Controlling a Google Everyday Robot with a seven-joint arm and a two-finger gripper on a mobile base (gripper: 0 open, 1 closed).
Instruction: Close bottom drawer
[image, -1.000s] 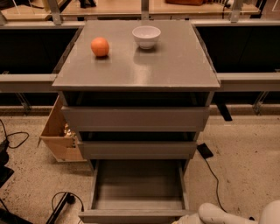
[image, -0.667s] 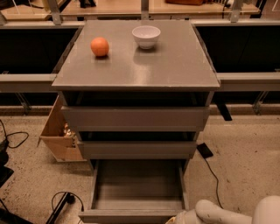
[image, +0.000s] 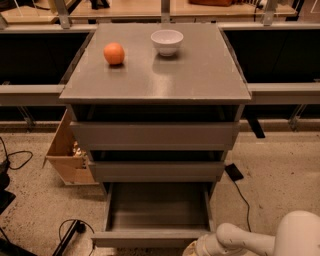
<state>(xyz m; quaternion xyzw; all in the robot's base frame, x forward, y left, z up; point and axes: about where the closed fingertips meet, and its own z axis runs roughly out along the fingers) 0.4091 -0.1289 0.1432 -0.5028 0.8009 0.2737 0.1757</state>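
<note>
The bottom drawer (image: 157, 212) of the grey cabinet is pulled out wide, its empty boxy tray open to view and its flat front panel (image: 150, 238) near the bottom edge. My white arm (image: 250, 240) reaches in from the bottom right. The gripper (image: 192, 249) sits at the bottom edge, right by the right end of the drawer's front panel; most of it is cut off by the frame.
The mid drawer front (image: 156, 170) and top drawer front (image: 154, 135) stand above. On the cabinet top (image: 200, 75) are an orange (image: 114, 53) and a white bowl (image: 167, 41). A cardboard box (image: 67, 152) stands left; cables (image: 70, 232) and a black object (image: 233, 172) lie on the floor.
My arm has moved left along the bottom edge, bringing the gripper closer to the right end of the bottom drawer's front. The drawer has moved in a little.
</note>
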